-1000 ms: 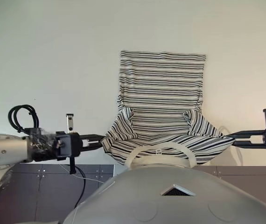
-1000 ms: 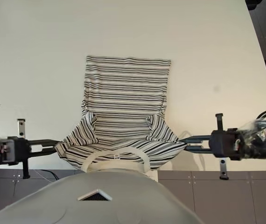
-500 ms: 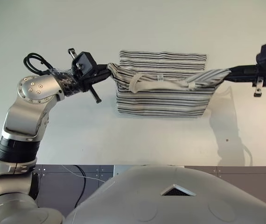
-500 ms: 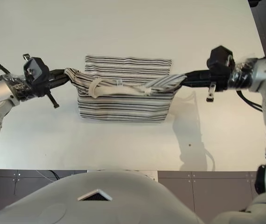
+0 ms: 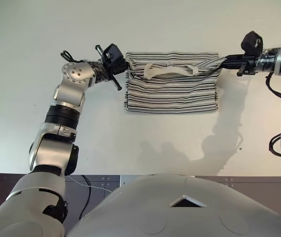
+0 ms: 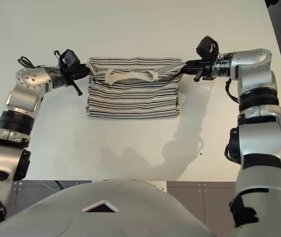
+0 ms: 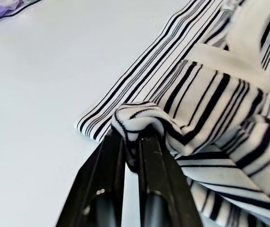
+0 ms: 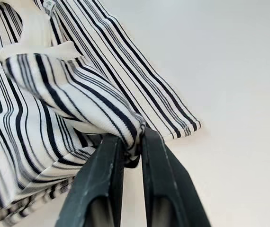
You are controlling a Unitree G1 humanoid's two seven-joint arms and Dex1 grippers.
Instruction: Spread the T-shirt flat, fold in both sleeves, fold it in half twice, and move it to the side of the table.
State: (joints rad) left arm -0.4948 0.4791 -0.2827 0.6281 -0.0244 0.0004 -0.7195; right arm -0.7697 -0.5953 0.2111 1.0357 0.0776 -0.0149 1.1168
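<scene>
1. The left gripper point(image 5: 126, 70) is out over the far part of the table, its two fingers closed narrowly on a bunched corner of the striped T-shirt point(image 5: 170, 91). In the left wrist view, the black-and-white fabric puffs up between and over the fingertips point(image 7: 112, 142).
2. The T-shirt lies as a folded rectangle stretched between the two grippers. Its far edge runs along the line joining them, and the rest of the cloth reaches from that line back toward the robot. The lower layer's striped edge shows flat on the table just beyond each pinched corner.
3. The cream neckband point(image 5: 167, 69) lies on the upper layer, roughly midway between the grippers and close to the far edge.
4. The right gripper point(image 5: 223, 60) pinches the opposite corner, its fingers nearly together with a fold of striped cloth clamped between them. It sits about level with the left gripper.
5. The white table point(image 5: 130, 148) carries the shirt.
</scene>
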